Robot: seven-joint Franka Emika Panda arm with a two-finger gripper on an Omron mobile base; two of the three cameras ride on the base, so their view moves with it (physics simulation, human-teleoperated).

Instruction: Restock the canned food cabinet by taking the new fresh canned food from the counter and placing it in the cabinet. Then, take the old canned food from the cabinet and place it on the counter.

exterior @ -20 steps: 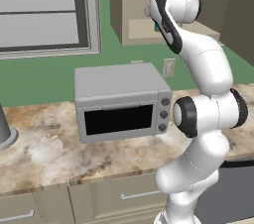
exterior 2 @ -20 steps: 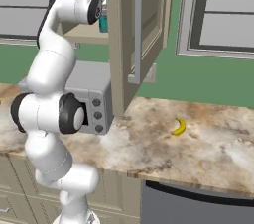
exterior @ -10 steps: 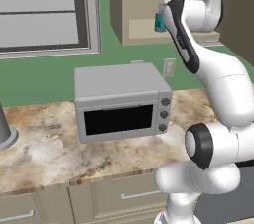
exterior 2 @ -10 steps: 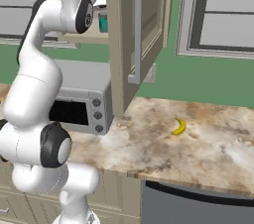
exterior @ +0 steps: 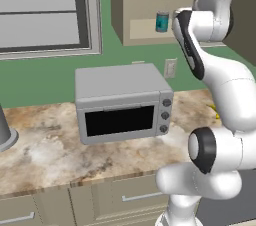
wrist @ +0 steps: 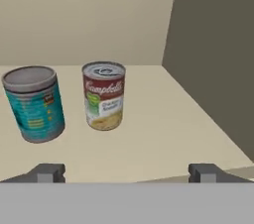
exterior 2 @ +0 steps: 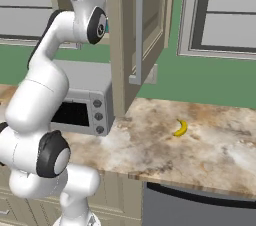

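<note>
The pincer (wrist: 127, 172) hangs spread and empty at the mouth of the cabinet (wrist: 89, 15), its two dark tips wide apart at the foot of the hand view, touching nothing. Just beyond them, on the pale shelf (wrist: 149, 134), the red can (wrist: 103, 95) stands upright at about 11 o'clock from the pincer's middle, its red, yellow and whitish label facing the camera. The teal can (wrist: 33, 104) stands near it at 9 o'clock, apart from it. From the left base view the teal can (exterior: 162, 21) shows on the shelf beside the raised arm, high above the toaster oven (exterior: 122, 102) and the marbled surface (exterior: 45, 147). The restocking half looks done; the red can appears to be the next pick. It should prove rigid and fairly light, though its smooth round wall may slip, so a hold across the label at mid-height, tips on opposite sides, seems best. A banana (exterior 2: 181, 128) lies on the surface.
</note>
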